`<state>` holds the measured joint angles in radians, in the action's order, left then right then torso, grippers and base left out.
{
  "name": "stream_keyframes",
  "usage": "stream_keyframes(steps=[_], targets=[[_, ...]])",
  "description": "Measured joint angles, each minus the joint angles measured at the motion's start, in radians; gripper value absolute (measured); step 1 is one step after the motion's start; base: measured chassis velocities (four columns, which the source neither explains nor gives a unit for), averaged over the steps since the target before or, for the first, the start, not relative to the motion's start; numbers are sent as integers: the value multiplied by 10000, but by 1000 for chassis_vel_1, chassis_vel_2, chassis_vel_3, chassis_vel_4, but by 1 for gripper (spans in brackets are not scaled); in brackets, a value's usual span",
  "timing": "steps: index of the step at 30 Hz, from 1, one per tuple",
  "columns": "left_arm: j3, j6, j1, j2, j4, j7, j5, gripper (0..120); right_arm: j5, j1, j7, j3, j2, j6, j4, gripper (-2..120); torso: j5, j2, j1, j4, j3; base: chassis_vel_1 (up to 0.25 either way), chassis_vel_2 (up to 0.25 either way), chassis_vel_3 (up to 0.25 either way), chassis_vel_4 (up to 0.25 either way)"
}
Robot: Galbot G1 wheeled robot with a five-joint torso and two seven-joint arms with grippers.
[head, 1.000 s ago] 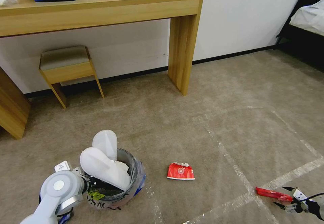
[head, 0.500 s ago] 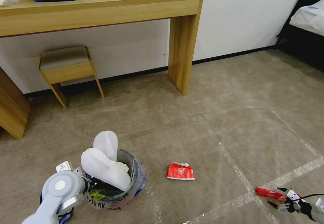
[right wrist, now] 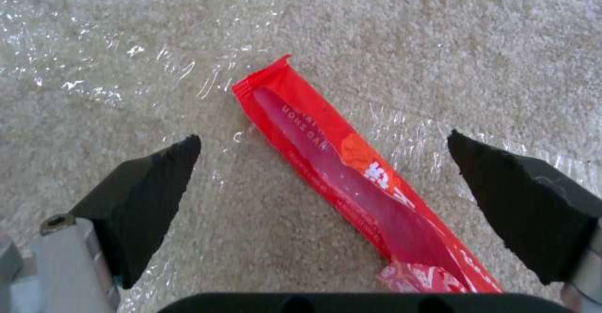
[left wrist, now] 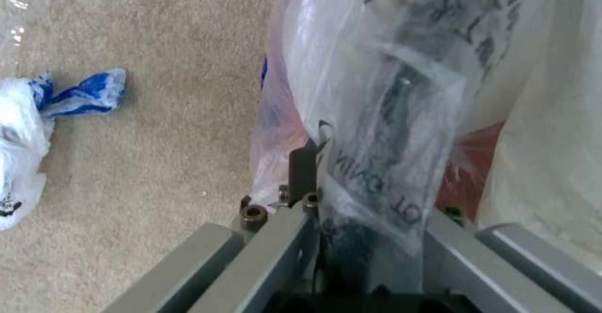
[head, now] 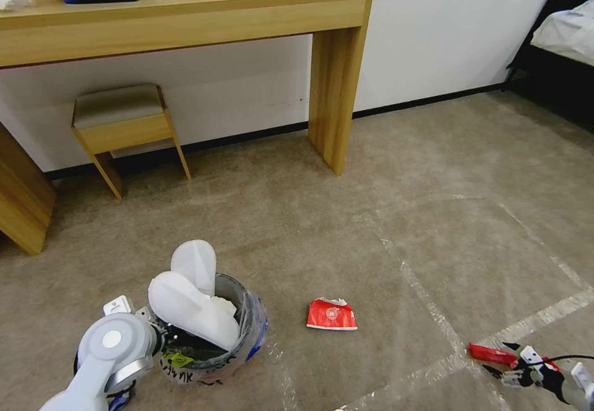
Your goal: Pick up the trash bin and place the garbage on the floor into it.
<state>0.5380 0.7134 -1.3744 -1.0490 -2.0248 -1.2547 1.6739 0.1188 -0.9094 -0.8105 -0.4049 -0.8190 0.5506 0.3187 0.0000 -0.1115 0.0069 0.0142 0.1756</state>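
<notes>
The trash bin stands on the floor at the lower left, lined with a clear bag, with two white slipper soles sticking out of it. My left gripper is shut on the bin's rim and bag; the left arm is beside the bin. A squashed red carton lies to the right of the bin. Farther right lies a red wrapper. My right gripper hangs open just over it, one finger on each side.
A wooden desk with a thick leg stands along the wall, with a small stool under it. A bed is at the far right. A white and blue crumpled piece lies on the carpet by the bin.
My right gripper has shifted a little to the left and lower over the red wrapper's end, still open. The bin and left arm have stayed put.
</notes>
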Motion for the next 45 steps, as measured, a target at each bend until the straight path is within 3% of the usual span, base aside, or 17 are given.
stream_keyframes(steps=[45], targets=[[-355,8,544,47,439,130,4,0,-467,269,680,51,-551,-362,-292,100,1,0,0,0,0,0,0,0,0]])
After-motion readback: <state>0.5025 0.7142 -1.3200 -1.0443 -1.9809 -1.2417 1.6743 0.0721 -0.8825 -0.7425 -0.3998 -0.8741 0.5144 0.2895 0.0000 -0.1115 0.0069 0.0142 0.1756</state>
